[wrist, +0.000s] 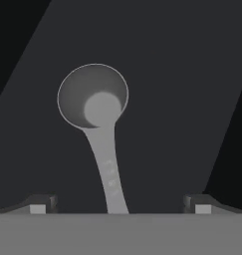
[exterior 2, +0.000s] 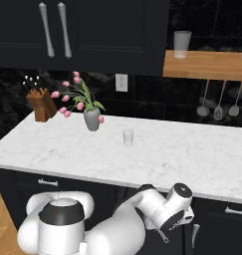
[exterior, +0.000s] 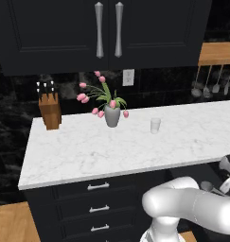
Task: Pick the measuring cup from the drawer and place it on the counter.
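Note:
The measuring cup [wrist: 93, 97] is a pale grey round bowl with a long flat handle. It lies on the dark floor of the open drawer [wrist: 182, 99], its handle pointing toward me. My gripper [wrist: 120, 205] hangs open above the handle's near end, one fingertip [wrist: 40, 204] far to each side and neither touching it. In the right base view my wrist [exterior 2: 175, 204] is low, below the front edge of the white marble counter [exterior 2: 192, 154]. The counter [exterior: 111, 151] tops black cabinets.
On the counter stand a translucent tumbler [exterior: 155, 125] [exterior 2: 128, 137], a grey vase of pink tulips [exterior: 111, 116] [exterior 2: 92, 119] and a knife block [exterior: 50, 111] [exterior 2: 40, 107]. Utensils [exterior 2: 218, 109] hang under a wooden shelf [exterior 2: 207, 64] at the right.

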Controlling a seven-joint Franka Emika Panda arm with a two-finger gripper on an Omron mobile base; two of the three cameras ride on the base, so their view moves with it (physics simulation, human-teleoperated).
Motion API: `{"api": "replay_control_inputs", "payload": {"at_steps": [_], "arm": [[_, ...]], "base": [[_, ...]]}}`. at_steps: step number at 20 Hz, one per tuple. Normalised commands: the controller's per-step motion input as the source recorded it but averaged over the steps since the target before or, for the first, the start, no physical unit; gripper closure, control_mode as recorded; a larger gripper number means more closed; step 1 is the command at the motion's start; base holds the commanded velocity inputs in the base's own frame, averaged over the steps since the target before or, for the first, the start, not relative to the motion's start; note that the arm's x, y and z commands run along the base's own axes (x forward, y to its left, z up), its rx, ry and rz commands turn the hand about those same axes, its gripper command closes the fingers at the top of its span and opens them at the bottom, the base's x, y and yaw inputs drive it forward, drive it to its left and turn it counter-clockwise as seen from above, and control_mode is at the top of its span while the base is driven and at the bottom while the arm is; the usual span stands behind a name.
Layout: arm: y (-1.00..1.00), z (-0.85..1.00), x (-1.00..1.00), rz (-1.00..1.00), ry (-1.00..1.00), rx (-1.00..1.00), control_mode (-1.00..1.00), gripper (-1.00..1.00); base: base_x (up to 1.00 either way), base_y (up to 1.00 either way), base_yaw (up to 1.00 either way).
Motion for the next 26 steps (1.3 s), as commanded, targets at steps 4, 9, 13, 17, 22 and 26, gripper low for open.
{"api": "replay_control_inputs", "payload": {"at_steps": [4,9,13,17,22,26], "arm": [[0.02,-0.29,0.01,0.03,0.08,0.00,-1.00,-1.00],[0.11,-0.31,0.00,0.02,0.00,0.00,-1.00,-1.00],[0.03,-0.18,0.00,0.03,0.00,0.00,-1.00,-1.00],[0.10,-0.21,0.04,0.02,0.03,0.00,-1.00,-1.00],[0.02,-0.18,0.02,0.04,0.07,0.00,-1.00,-1.00],[0.06,-0.14,-0.03,0.05,0.03,0.00,-1.00,-1.00]], "base": [[0.00,0.00,0.00],[0.00,0.00,0.00],[0.00,0.00,0.00],[0.00,0.00,0.00],[0.00,0.00,0.00],[0.00,0.00,0.00]]}}
